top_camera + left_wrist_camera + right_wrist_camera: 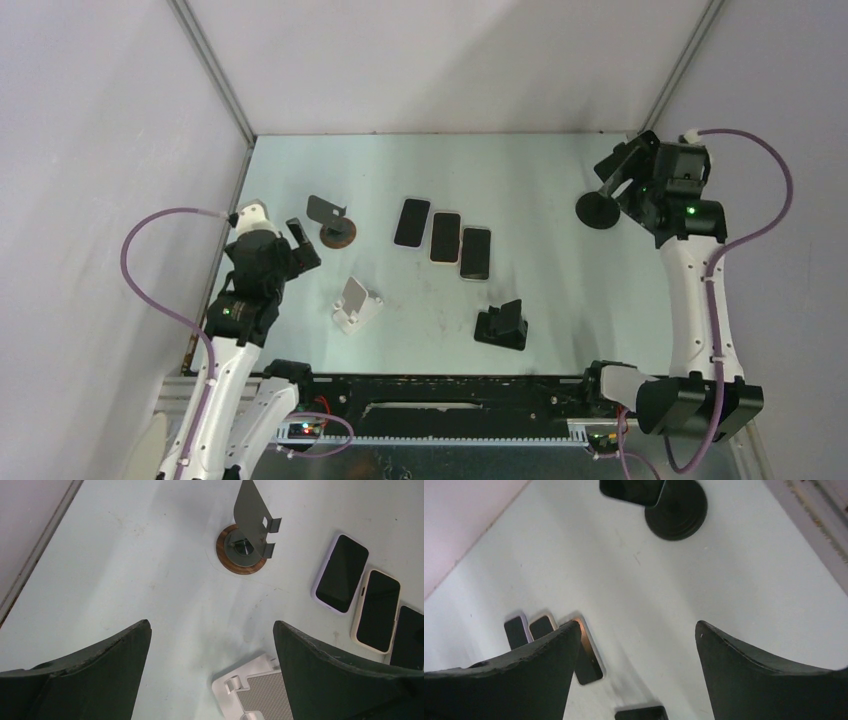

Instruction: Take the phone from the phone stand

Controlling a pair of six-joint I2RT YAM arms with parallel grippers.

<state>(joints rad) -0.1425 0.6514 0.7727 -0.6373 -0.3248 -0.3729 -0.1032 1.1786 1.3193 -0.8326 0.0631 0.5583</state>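
A black stand with a round base [598, 208] stands at the far right of the table. In the right wrist view its base [676, 507] carries a dark slab with a thin light edge [631, 490], seemingly a phone, cut off by the top edge. My right gripper [620, 168] hovers just beside this stand, open and empty [636, 625]. Three phones [445, 237] lie flat side by side mid-table. My left gripper [300, 245] is open and empty [211, 625] above the table at the left, near a white stand [255, 690].
A grey metal stand on a round wooden base [333, 222] stands empty at the left, also in the left wrist view [245, 542]. The white stand [356, 305] and a black folding stand [502, 325] sit near the front. Walls enclose the table on three sides.
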